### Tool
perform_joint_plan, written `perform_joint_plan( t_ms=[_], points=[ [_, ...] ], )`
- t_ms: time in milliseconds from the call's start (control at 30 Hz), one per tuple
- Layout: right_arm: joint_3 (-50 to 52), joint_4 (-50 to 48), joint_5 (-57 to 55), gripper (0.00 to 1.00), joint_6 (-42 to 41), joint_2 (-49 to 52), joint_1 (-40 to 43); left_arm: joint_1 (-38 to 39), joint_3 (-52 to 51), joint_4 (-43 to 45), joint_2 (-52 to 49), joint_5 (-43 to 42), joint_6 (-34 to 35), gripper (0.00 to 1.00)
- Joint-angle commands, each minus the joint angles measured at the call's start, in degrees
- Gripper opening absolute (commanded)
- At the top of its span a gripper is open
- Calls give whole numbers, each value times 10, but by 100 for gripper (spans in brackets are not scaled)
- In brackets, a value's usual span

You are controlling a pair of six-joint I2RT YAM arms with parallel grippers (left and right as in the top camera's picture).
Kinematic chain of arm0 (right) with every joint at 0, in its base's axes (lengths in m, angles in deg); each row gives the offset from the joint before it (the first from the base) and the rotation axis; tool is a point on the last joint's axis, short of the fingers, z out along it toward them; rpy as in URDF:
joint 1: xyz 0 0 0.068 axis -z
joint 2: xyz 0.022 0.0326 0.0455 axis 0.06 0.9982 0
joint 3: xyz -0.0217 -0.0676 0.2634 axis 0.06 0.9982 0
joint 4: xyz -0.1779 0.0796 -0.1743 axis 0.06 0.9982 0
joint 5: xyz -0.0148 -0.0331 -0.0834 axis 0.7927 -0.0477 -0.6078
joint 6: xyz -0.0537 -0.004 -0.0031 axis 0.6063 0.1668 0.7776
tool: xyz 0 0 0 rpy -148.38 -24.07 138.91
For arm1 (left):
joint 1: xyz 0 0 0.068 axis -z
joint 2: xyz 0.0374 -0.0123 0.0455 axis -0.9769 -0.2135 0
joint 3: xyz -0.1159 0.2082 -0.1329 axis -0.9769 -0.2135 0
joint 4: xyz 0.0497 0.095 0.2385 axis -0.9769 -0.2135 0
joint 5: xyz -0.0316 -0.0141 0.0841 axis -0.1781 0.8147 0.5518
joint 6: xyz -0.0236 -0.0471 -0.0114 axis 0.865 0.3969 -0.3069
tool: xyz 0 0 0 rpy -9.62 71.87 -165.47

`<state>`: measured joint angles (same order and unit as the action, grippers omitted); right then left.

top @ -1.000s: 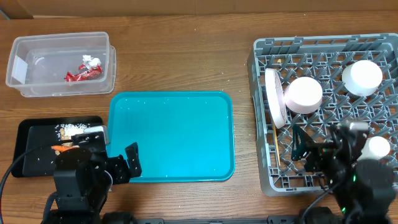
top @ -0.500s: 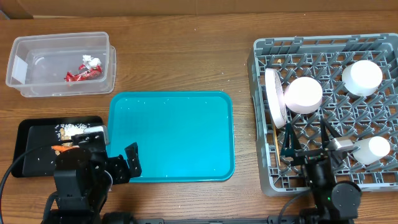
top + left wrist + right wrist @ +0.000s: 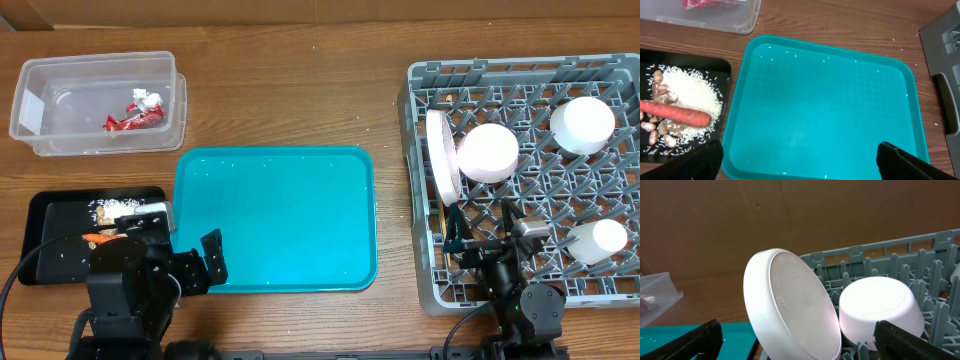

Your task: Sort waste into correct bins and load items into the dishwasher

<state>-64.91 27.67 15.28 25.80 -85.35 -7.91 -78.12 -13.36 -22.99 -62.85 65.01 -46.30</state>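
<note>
The grey dish rack at the right holds a white plate on edge, two upturned bowls, a cup and chopsticks. My right gripper is open and empty over the rack's front left, facing the plate and a bowl. The clear tub holds the red wrapper and paper wad. The black tray holds the carrot and nuts. My left gripper is open and empty at the teal tray's front left corner.
The teal serving tray lies bare in the middle, with a few rice grains on it. White rice lies in the black tray. Bare wooden table runs along the far side, with a cardboard wall behind.
My right arm has moved left along the rack's front, from near the cup to near the plate. The left arm has not moved.
</note>
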Motion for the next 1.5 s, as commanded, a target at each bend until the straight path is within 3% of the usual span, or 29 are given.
perform_joint_plan(
  t_ms=[0, 900, 1100, 1267, 1467],
  points=[
    [6, -4, -5, 100, 4, -7, 4, 2, -3, 0, 2, 6, -9, 100],
    [6, -4, -5, 100, 4, -7, 4, 2, -3, 0, 3, 6, -9, 100],
    [6, -4, -5, 100, 4, -7, 4, 2, -20, -8, 52, 24, -11, 100],
    [6, -4, -5, 100, 4, -7, 4, 2, -125, 79, 139, 22, -10, 100],
    [6, -4, -5, 100, 4, -7, 4, 2, -303, 294, 253, 19, 43, 100]
  ],
)
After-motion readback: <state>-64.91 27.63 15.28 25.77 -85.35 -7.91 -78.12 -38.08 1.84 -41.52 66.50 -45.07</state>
